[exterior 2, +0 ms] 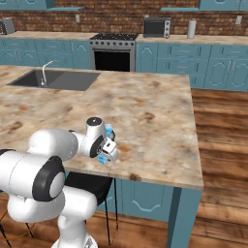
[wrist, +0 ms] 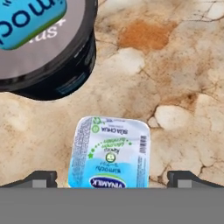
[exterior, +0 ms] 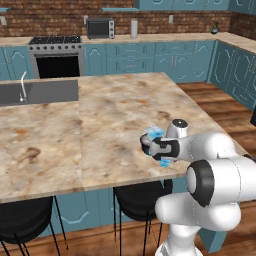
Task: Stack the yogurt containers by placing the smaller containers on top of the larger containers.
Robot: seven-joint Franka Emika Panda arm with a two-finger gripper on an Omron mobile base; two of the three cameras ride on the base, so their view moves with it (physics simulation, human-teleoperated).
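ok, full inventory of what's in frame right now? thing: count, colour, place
small yogurt cup: one seen, light blue with whitish top; between the open fingertips in the hand view
large tub: one, dark with pale grey lid and blue label, on the counter just past the cup
island counter: one, tan marbled, under everything
sink: one, grey, with faucet, set in the island's far left
stove: one, steel with black oven, back wall
toaster oven: one, dark, back counter
paper towel roll: one, white, back counter
stools: two, black, under the island's near edge
cabinets: teal, along the walls
gripper: one, dark tips, open, straddling the cup
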